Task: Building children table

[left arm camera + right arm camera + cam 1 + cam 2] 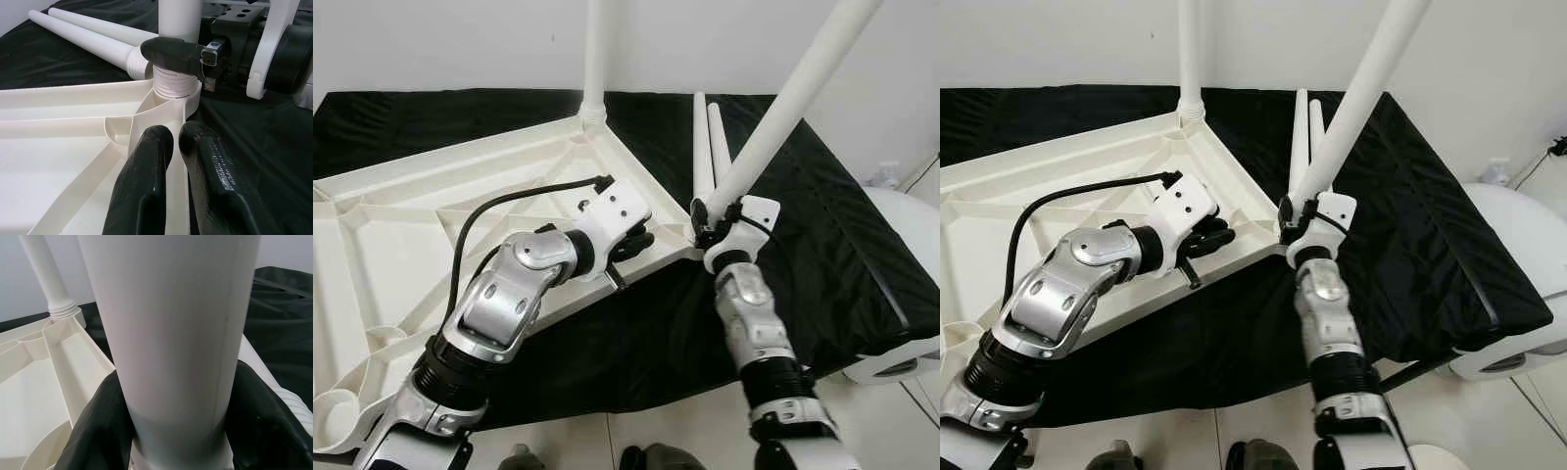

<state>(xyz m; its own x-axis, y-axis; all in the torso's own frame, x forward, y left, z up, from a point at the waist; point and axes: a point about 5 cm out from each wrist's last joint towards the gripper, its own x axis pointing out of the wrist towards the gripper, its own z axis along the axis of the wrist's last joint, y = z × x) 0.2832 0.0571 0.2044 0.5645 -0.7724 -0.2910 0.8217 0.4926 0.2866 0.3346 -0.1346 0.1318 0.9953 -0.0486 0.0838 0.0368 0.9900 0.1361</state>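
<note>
The tabletop (pixel 431 225) lies upside down on the black cloth (pixel 822 225), one leg (pixel 597 59) already standing in its far corner socket. Our right gripper (pixel 717 217) is clamped on a second leg (pixel 783 108) low down, just above its threaded end, which sits tilted at the near corner socket (pixel 176 90). Our left gripper (pixel 182 142) hovers above the tabletop's rim near that corner, fingers (pixel 146 171) nearly together, holding nothing. Two spare legs (pixel 708 147) lie on the cloth behind. The leg looks like light, stiff, smooth hollow plastic, so it may slip when twisted; a low grip near the thread seems best, and the tilt risks cross-threading.
</note>
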